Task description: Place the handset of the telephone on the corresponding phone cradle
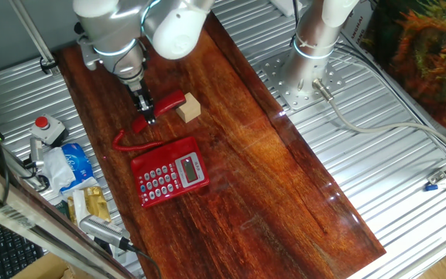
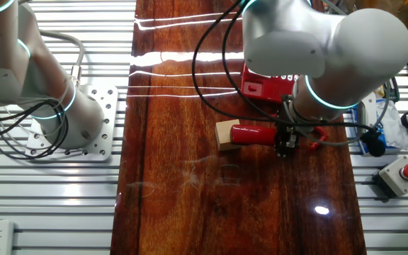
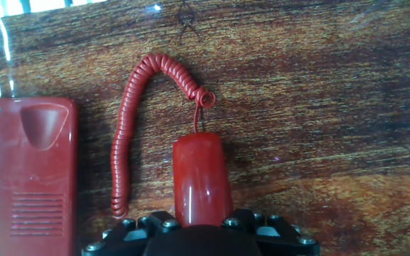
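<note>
A robot gripper [image 1: 147, 116] reaches down onto a red handset [image 1: 167, 103] lying on a dark wooden table [image 1: 285, 194], beside a small tan wooden cube [image 1: 190, 108]. In the hand view the handset [image 3: 201, 181] runs between the fingers, which appear closed on it, though the contact itself is hidden. The red telephone [image 1: 170, 171] sits nearer the camera, apart from the handset, joined by a coiled cord [image 1: 130, 142]. Its cradle [image 3: 41, 171] is empty. Judging by this, grasping is about done; lifting, carrying and seating remain.
</note>
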`<control>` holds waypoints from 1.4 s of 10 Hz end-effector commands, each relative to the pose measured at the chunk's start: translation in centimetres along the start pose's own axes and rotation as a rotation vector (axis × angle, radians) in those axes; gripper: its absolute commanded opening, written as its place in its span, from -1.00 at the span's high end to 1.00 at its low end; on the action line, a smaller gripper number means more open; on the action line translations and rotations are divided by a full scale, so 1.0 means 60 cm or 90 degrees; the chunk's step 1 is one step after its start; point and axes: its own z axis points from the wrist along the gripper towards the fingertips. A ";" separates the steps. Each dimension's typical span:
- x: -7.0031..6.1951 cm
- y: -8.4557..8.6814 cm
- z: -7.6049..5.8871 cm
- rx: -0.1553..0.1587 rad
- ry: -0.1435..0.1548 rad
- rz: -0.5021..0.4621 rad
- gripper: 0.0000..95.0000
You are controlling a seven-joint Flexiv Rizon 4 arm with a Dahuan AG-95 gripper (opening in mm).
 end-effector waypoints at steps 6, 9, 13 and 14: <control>0.003 0.001 -0.001 0.001 0.002 0.013 1.00; 0.003 -0.001 -0.011 0.014 0.000 0.007 1.00; 0.002 -0.003 -0.047 0.025 -0.006 0.006 1.00; 0.002 0.000 -0.053 0.023 -0.008 0.012 1.00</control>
